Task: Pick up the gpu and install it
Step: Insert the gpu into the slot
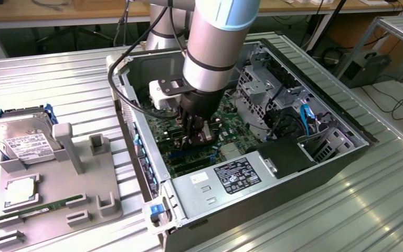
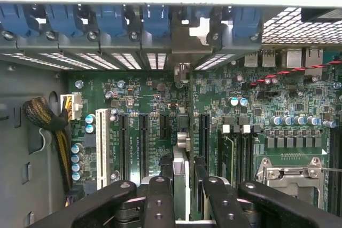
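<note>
The gpu (image 2: pixel 181 159) appears edge-on in the wrist view as a thin card standing upright over the green motherboard (image 2: pixel 278 110). It lies in line between two long black slots, and its far end reaches the rear bracket openings (image 2: pixel 184 70) of the case. My gripper (image 2: pixel 184 198) is shut on it, one black finger (image 2: pixel 158 201) on each side. In the exterior view my gripper (image 1: pixel 197 134) reaches down inside the open computer case (image 1: pixel 341 131), low over the board. I cannot tell whether the card is seated in a slot.
A grey fixture (image 1: pixel 61 178) at the exterior view's left carries a silver hard drive (image 1: pixel 23 137), a green memory stick (image 1: pixel 40 208) and a processor (image 1: pixel 21 190). The power supply (image 1: pixel 236 176) and drive cage (image 1: pixel 261 86) crowd the case. A sleeved cable bundle (image 2: pixel 43 118) hangs nearby.
</note>
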### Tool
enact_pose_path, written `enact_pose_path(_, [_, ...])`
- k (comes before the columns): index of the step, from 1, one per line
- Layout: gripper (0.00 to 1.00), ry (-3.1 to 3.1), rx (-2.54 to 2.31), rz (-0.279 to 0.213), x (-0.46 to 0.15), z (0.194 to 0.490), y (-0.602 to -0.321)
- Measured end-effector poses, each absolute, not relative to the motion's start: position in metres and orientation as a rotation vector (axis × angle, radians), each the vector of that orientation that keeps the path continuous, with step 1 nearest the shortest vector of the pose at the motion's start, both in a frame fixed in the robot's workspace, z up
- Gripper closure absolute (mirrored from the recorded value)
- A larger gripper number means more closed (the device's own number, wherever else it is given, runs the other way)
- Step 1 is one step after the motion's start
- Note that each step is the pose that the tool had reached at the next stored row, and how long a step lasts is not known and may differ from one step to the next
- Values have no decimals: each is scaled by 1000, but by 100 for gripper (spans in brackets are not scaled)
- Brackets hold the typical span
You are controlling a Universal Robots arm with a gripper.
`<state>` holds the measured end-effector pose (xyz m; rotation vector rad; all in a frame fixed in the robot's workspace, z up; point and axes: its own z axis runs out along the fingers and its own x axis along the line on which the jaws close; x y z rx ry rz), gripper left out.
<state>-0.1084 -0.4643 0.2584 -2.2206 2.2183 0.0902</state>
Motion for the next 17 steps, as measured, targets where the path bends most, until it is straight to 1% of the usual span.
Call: enact_pose_path(17, [74,2217,-2220,91,-108,254,-464])
